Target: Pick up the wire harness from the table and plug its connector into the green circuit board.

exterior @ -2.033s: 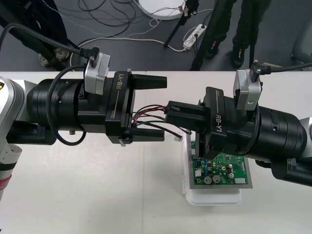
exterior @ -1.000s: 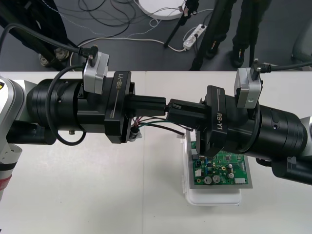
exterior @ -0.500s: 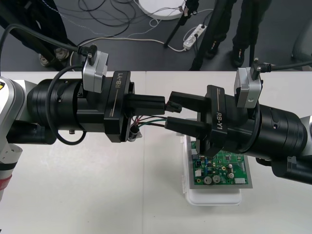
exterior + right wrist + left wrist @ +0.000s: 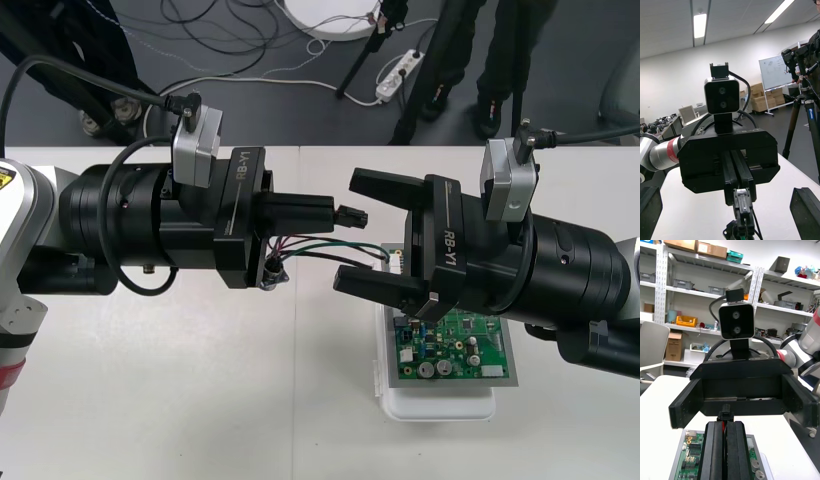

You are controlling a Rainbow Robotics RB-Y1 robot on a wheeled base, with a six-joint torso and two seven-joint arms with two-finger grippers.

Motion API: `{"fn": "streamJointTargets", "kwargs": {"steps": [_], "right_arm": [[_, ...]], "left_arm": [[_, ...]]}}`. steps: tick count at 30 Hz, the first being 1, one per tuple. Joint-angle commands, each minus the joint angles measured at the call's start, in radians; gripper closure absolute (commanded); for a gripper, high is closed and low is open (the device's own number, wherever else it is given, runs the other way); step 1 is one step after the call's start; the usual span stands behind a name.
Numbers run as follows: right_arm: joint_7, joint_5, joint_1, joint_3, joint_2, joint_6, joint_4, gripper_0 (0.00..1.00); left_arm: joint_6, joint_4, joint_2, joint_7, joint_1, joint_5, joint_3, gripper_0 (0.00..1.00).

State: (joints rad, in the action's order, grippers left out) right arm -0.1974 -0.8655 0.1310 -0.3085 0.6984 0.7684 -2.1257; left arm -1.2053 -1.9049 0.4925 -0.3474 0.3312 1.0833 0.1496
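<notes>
Left tool [image 4: 328, 212]: I have its fingers pinched shut on the wire harness [image 4: 312, 248] at frame centre, with the black plug [image 4: 350, 214] sticking out past the tips and the wires drooping under.
Right tool [image 4: 372, 236]: spread wide, holding nothing, right of centre, facing the plug.
Green circuit board [image 4: 455, 348]: lower right, on the surface [image 4: 180, 400].
Progress: I judge pickup done, plugging in not yet done.

Plain light table [image 4: 190, 400]. Dark floor [image 4: 290, 112] strip beyond its far edge. On the floor: tangled loose cables [image 4: 215, 28]; white power strip [image 4: 398, 75]; black tripod leg [image 4: 362, 62] just beside it; white round base [image 4: 330, 15], partly cut off.
</notes>
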Motion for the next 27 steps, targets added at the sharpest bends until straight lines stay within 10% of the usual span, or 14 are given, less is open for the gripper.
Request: {"fn": "streamJointTargets", "kwargs": {"steps": [1, 27], "right_arm": [[-0.017, -0.001, 0.021, 0.022, 0.015, 0.008, -0.017, 0.00], [-0.054, 0.019, -0.013, 0.189, 0.211, 0.215, 0.036, 0.00]], "left_arm": [[0.035, 0.021, -0.014, 0.028, 0.026, -0.036, -0.025, 1.00], [-0.192, 0.328, -0.005, 0.372, -0.001, -0.174, -0.024, 1.00]]}}
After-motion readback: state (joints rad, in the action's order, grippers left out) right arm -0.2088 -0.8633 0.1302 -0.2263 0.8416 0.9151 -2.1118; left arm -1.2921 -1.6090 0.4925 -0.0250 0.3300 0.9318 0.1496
